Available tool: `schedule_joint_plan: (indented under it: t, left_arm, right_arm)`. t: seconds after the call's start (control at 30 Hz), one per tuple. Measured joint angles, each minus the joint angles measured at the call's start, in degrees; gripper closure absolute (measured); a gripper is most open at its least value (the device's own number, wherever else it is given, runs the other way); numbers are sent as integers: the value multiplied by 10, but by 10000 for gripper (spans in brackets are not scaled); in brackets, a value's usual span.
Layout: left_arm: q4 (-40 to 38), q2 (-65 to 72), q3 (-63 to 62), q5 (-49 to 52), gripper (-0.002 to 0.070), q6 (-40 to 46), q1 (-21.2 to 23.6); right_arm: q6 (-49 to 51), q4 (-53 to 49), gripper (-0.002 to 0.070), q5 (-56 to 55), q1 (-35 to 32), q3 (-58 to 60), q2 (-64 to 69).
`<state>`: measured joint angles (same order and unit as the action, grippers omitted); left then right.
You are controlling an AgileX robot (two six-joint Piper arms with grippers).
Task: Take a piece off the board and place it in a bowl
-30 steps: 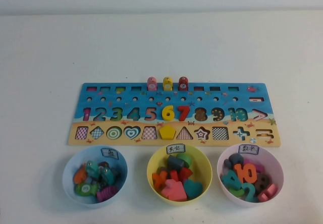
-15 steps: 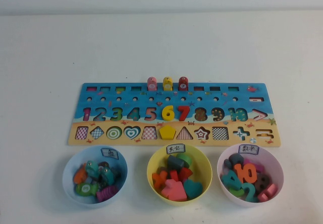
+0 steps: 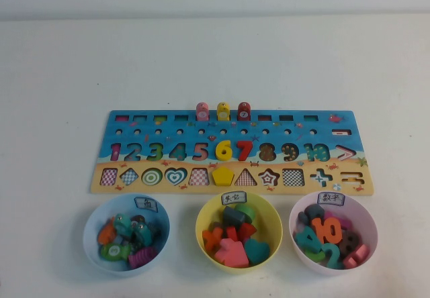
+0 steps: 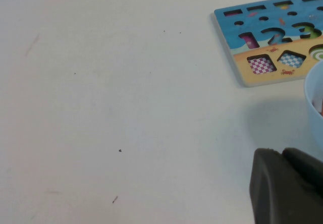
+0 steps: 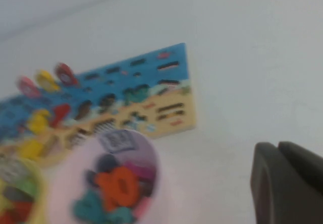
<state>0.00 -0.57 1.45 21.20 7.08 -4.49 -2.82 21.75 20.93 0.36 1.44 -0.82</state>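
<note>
Red piece [image 3: 244,112] upright in slot at far edge of board [image 3: 349,152], untouched, beside yellow peg [image 3: 223,112]. Blue bowl [image 3: 94,225] near-left, ready to receive. Right pincer [image 5: 287,183] off board's right end, pressed together. Left pincer [image 4: 285,186] parked over desk [image 4: 101,108]; closed.

We see the board [image 3: 232,154] with a blue top band and a sandy lower band, its numbers many-coloured. At its far edge stand a pink peg [image 3: 202,112], a yellow peg [image 3: 223,112] and the red piece [image 3: 244,111]. Just before the board sit the light blue bowl [image 3: 92,227], a yellow bowl [image 3: 203,221] and a pink bowl [image 3: 366,217].
</note>
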Motion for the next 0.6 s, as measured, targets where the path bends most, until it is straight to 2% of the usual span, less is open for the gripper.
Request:
schedule_joint_plan:
  t: [0.17,0.27,0.37,0.6]
  left_arm:
    - [0,0,0,0,678,0,0]
    - [0,0,0,0,678,0,0]
    - [0,0,0,0,678,0,0]
    - [0,0,0,0,678,0,0]
  right_arm:
    - [0,332,694,-4,0,0,0]
    - [0,447,694,-24,0,0,0]
    - [-1,473,694,-34,0,0,0]
    - [-5,456,694,-27,0,0,0]
